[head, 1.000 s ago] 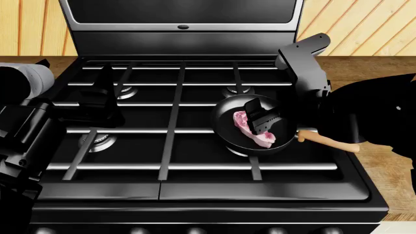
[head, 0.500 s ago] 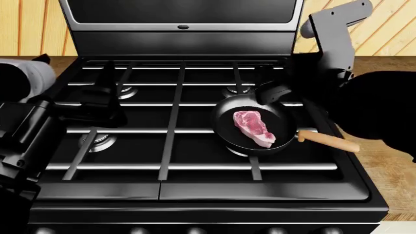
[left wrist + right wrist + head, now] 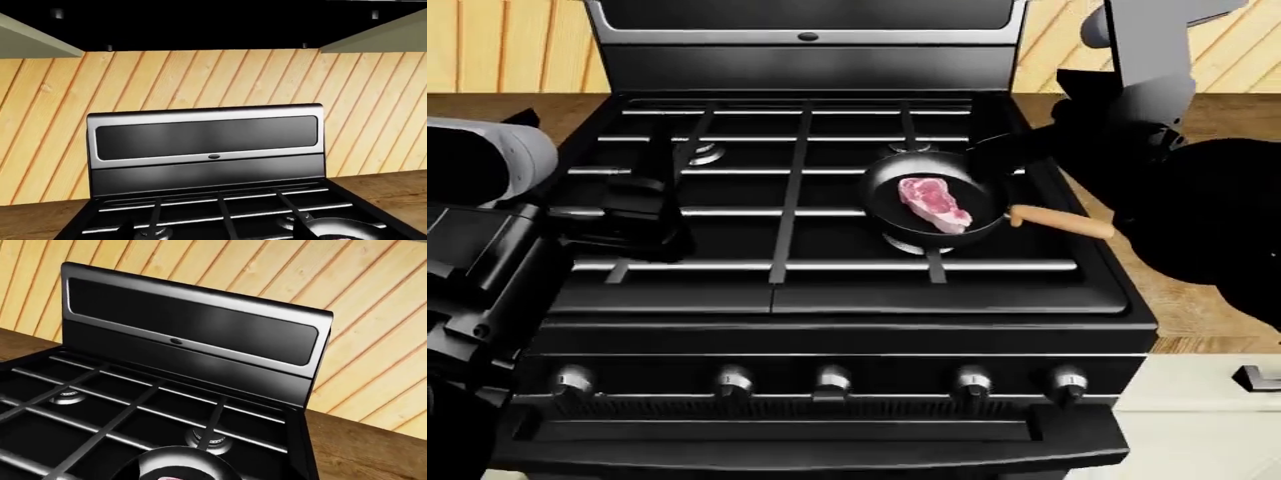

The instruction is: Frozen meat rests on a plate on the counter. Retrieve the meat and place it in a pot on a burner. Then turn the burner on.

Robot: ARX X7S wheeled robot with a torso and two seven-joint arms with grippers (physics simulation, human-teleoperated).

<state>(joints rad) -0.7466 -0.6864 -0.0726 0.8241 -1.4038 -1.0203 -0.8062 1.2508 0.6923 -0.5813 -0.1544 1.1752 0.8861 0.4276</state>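
Note:
The meat, a pink-red steak with a white fat edge, lies in the pot, a black pan with a wooden handle. The pan sits on the stove's right-hand burner, which it mostly hides. My right gripper hangs just behind and right of the pan, clear of the meat, and looks open and empty. My left gripper hovers open and empty over the stove's left grates. The right wrist view shows the pan's rim and a sliver of meat. The plate is out of view.
Several silver knobs line the stove's front panel. A bare burner sits at the back left. The wood counter flanks the stove, and its raised back panel stands behind the grates.
My right gripper has let go of the meat and risen back and to the right, away from the pan. The head view has pulled back, and the front knobs now show.

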